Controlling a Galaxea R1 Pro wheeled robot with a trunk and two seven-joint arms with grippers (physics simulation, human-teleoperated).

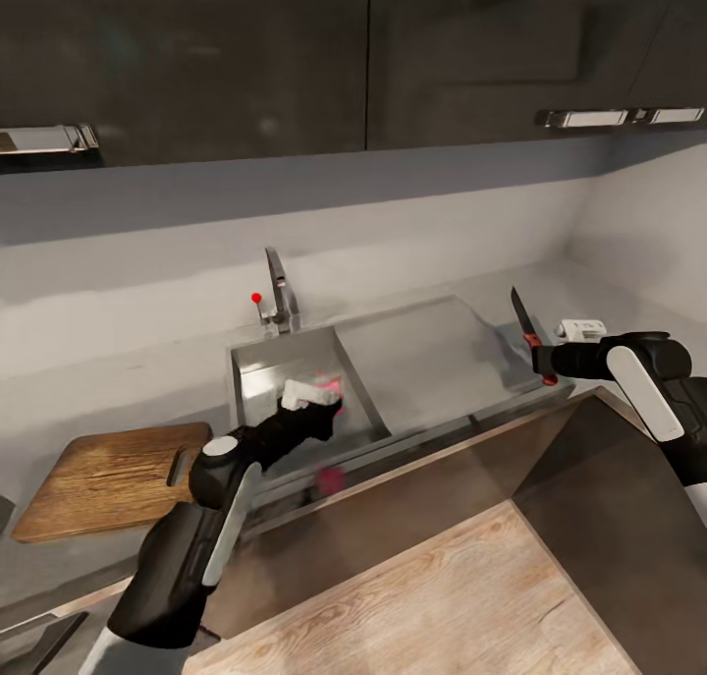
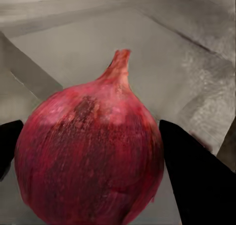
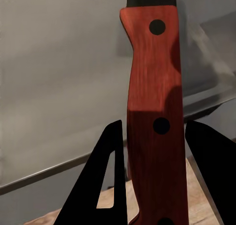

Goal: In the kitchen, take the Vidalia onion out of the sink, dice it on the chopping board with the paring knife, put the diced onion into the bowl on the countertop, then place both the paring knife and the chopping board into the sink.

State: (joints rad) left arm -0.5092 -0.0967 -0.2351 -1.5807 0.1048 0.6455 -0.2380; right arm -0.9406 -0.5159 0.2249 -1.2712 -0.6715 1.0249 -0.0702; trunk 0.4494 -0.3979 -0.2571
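Observation:
The Vidalia onion, red-skinned with a pointed stem, sits between the two dark fingers of my left gripper, which is shut on it. In the head view that gripper is down in the steel sink, with a bit of the onion showing pink. My right gripper is shut on the paring knife, blade pointing up, over the countertop right of the sink. Its reddish riveted handle shows close up. The chopping board lies left of the sink. The bowl is out of view.
A chrome faucet with a red knob stands behind the sink. A smooth drainboard lies to the basin's right. Dark wall cabinets hang above. A wooden floor shows below the dark cabinet fronts.

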